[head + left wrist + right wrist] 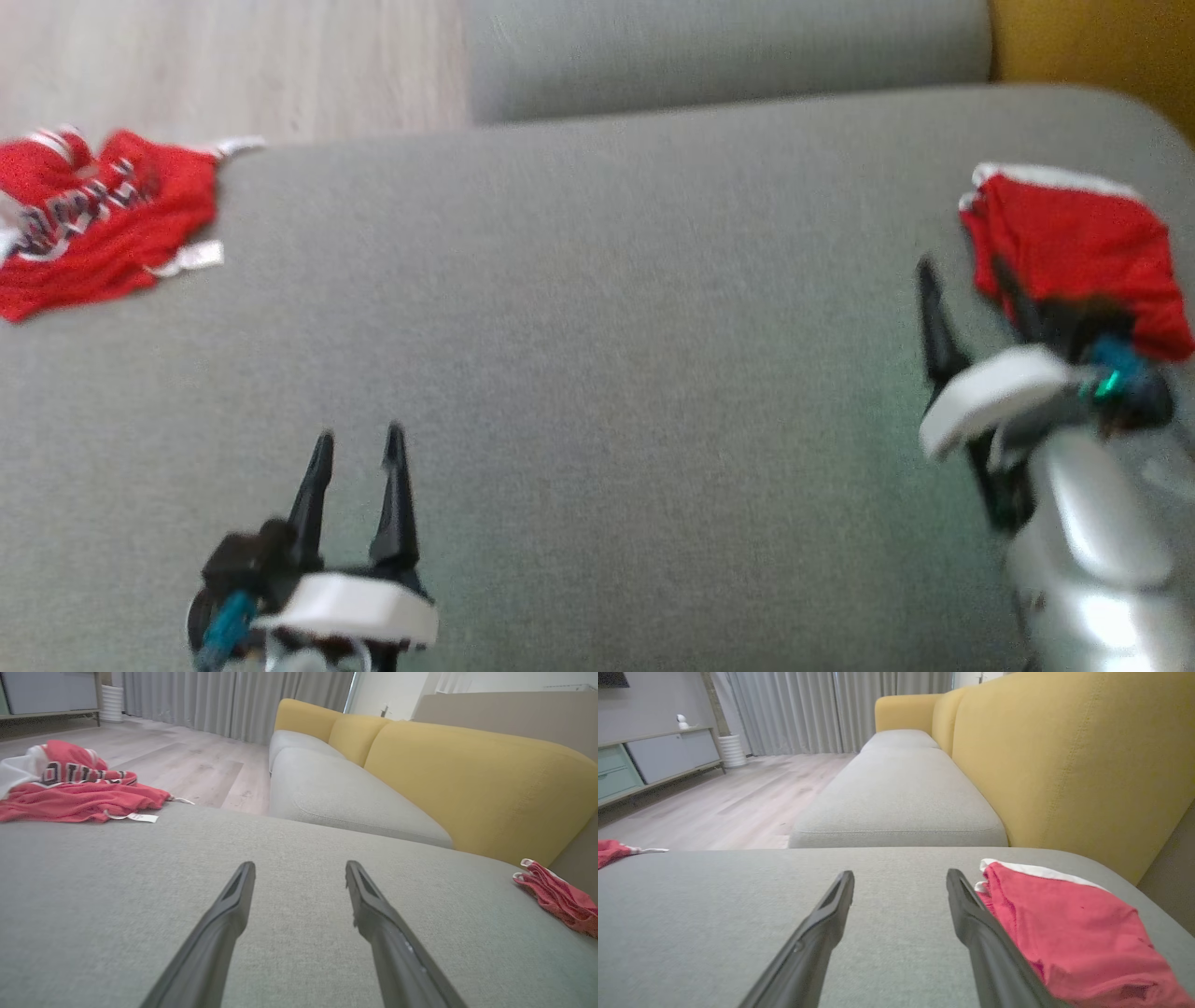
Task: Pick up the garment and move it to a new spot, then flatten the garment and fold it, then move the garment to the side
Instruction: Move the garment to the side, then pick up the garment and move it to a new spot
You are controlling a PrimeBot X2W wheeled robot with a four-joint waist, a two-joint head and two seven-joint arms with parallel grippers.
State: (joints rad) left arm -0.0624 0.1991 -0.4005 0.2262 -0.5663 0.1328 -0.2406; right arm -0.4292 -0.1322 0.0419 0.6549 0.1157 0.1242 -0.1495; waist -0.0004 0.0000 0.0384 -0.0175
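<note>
Garment (1074,243) at cushion (597,327) right edge, beside spread right gripper (900,873); left gripper (359,434) spread.

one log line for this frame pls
left claw: open, empty | right claw: open, empty, beside folded red garment | second red garment: crumpled, left edge of cushion

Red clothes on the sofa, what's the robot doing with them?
The robot is tidying them. Its right tool is open beside a folded red garment near the right edge of the grey seat cushion, not gripping it. Its left tool is open too, over bare cushion. A crumpled red jersey with lettering lies at the far left.
</note>
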